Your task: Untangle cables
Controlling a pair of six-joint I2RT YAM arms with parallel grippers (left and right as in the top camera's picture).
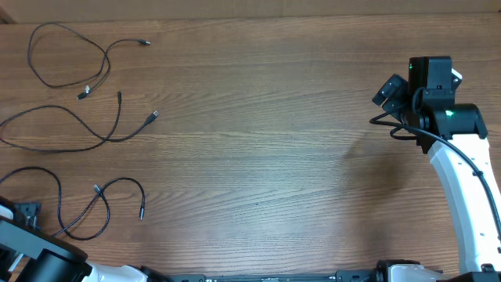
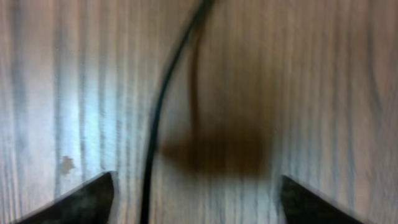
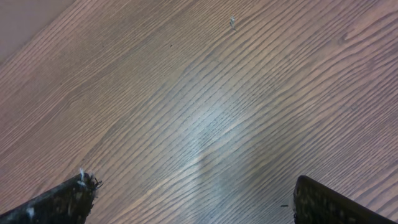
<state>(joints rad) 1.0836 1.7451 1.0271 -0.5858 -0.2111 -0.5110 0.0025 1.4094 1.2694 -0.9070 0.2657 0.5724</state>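
Three thin black cables lie apart on the left of the wooden table: a looped one at the far left (image 1: 66,55), a long curved one below it (image 1: 78,129), and one with a small loop near the front (image 1: 106,205). My left gripper (image 1: 26,211) is at the front left corner, low over the table. In the left wrist view its fingers (image 2: 196,202) are open, and a strand of the front cable (image 2: 155,118) runs between them, close to the left finger. My right gripper (image 1: 389,90) is far right, open and empty over bare wood (image 3: 196,199).
The right arm's white link (image 1: 462,196) and its thicker black wire (image 1: 407,129) occupy the right edge. The left gripper and wrist fill the front left corner. The table's far edge runs along the top.
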